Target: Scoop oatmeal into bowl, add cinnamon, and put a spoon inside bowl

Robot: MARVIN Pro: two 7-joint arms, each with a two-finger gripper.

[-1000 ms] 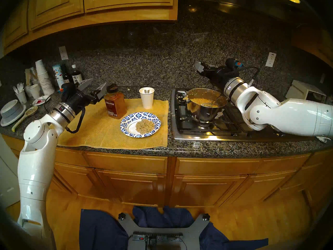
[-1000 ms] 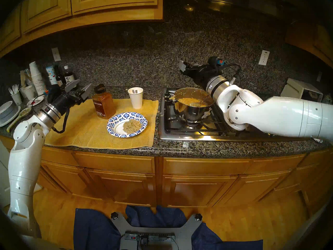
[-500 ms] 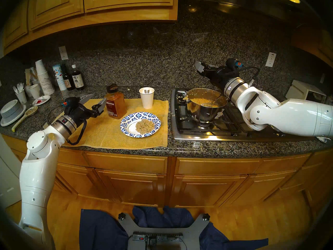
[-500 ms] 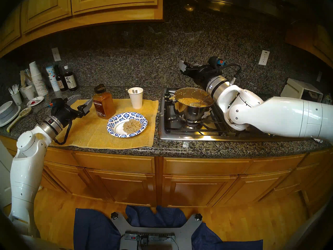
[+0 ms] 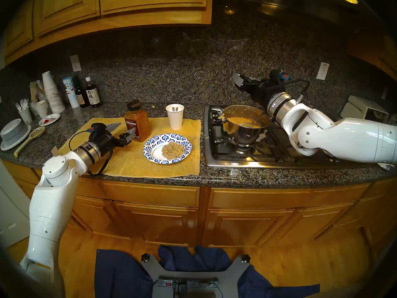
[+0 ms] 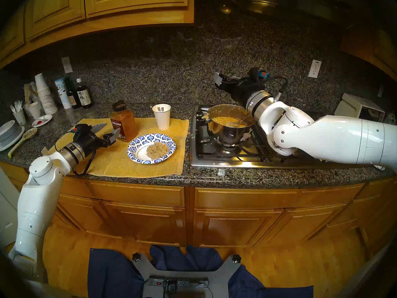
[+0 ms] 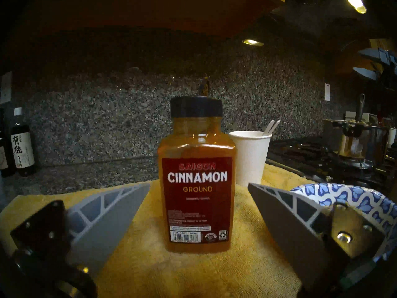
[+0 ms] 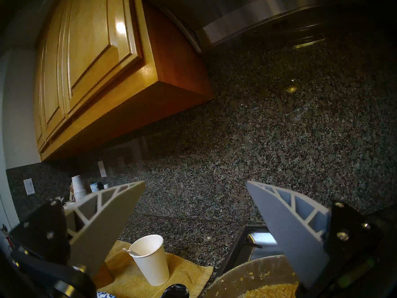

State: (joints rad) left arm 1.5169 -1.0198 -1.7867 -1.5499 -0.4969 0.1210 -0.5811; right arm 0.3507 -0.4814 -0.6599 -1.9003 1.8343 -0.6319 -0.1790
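The left gripper [image 7: 198,184] is wide open and empty, level with the cinnamon bottle [image 7: 196,183] straight ahead, ready to grab it. The right gripper [image 8: 196,182] waits wide open and empty above the oatmeal pot [image 5: 247,127].

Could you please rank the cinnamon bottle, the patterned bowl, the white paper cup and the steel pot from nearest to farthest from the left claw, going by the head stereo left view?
From the left claw:
1. Cinnamon bottle, right at its fingertips.
2. Patterned bowl, to the right, near the counter's front.
3. White paper cup, behind the bowl on the yellow cloth.
4. Steel pot, far right on the stove.
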